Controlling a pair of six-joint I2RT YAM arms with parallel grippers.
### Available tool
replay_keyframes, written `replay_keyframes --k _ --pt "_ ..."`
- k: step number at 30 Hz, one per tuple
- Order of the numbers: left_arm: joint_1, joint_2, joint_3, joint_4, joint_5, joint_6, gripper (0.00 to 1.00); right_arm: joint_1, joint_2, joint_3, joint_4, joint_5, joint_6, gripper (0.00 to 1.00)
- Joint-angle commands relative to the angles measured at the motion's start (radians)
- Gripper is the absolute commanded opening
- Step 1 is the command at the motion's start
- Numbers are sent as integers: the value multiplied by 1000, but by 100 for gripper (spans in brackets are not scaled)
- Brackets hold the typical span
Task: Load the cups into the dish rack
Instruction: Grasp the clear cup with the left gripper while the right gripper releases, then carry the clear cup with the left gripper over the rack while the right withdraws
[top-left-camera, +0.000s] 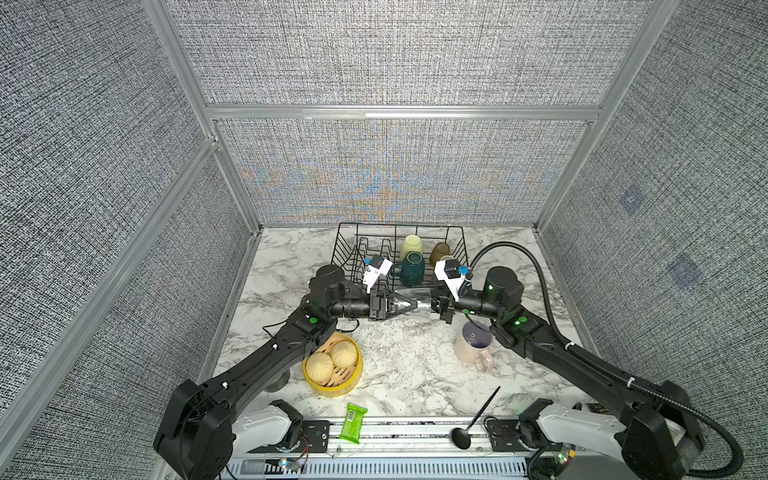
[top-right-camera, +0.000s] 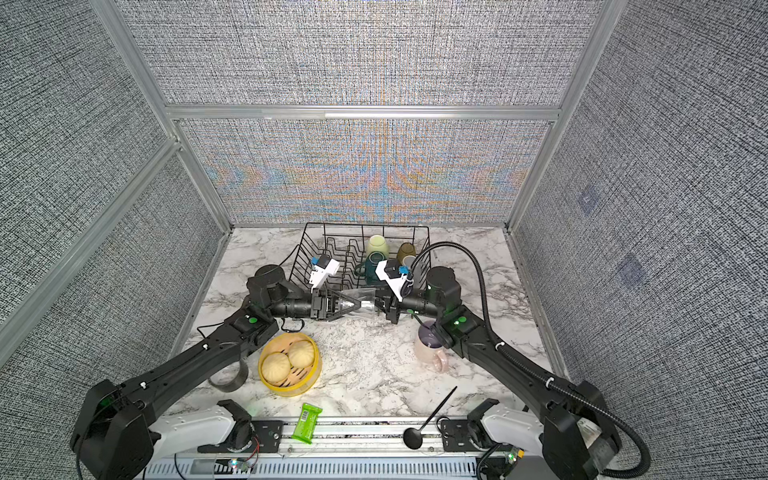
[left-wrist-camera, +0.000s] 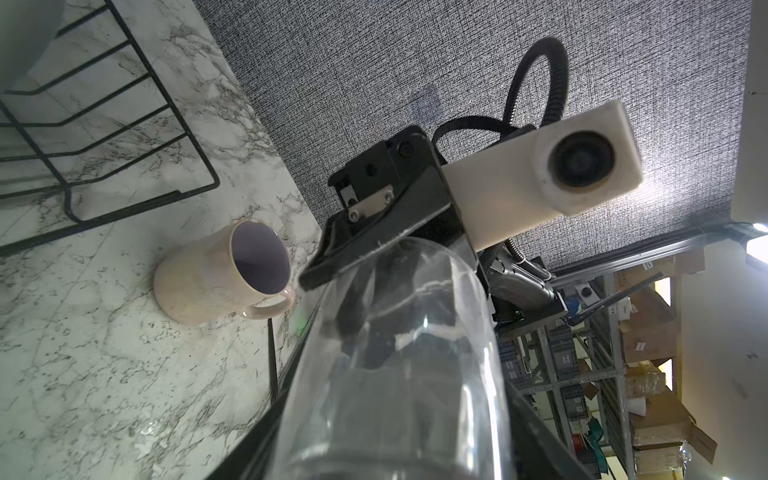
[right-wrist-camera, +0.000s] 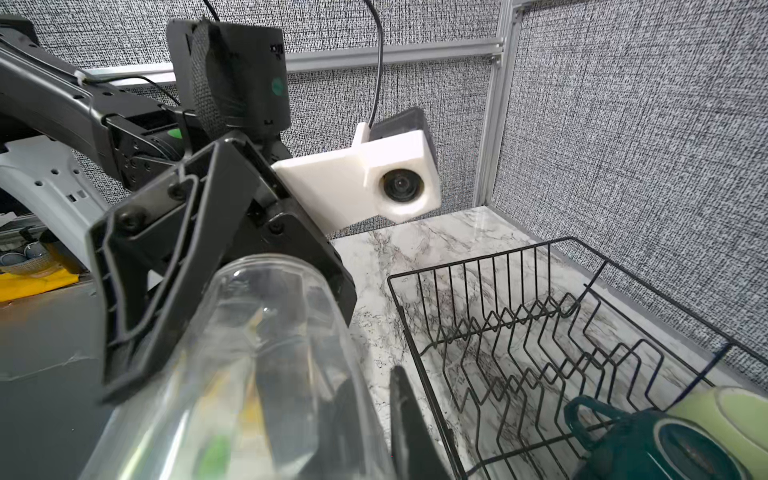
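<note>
I've got the glass (top-left-camera: 415, 297) (top-right-camera: 363, 296) up off the table (top-left-camera: 395, 365), lying level between both arms, just in front of the rack (top-left-camera: 347, 249) and not in it yet.

L gripper (top-left-camera: 409, 307) (top-right-camera: 355, 306) is at the glass's base end. Its jaws stand fairly wide, one either side of the glass. In the R wrist view one finger (right-wrist-camera: 158, 266) lies against the outside of the glass (right-wrist-camera: 257, 353). Can't tell if it's really clamping or only touching.

R gripper (top-left-camera: 436, 305) (top-right-camera: 380, 305) has the mouth end, jaws nearly closed on it. In the L wrist view one finger (left-wrist-camera: 374, 237) sits on the end of the glass (left-wrist-camera: 395, 353). R is letting go, as far as I can see.

In the rack's R half:
- green cup (top-left-camera: 411, 245) at the back, bottom up
- teal mug (top-left-camera: 412, 268) just in front of it, bottom up, handle to the L
- amber tumbler (top-left-camera: 439, 251) beside the green cup, partly hidden behind the R wrist cam

The plate slots on the L side of the rack (right-wrist-camera: 519, 332) hold nothing.

Pink mug (top-left-camera: 473, 347) (left-wrist-camera: 220, 274) stands upright on the table near the R arm's elbow, purple inside, well apart from the rack.

Steamer (top-left-camera: 328, 390) with two buns sits by the L arm, near the front.
</note>
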Motion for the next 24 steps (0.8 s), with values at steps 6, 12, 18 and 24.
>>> replay_keyframes --k 6,12,18,24 --pt "-8 -18 114 -311 -18 304 63 -21 1 -20 -47 104 30 39" --pt "-8 8 183 -529 -114 449 63 -52 -49 -51 -75 194 19 48" --pt "-8 91 250 -645 -223 545 60 -66 -110 -49 -207 474 -33 53" --pt "-8 192 352 -753 -408 601 59 -83 -137 -40 -330 787 -32 54"
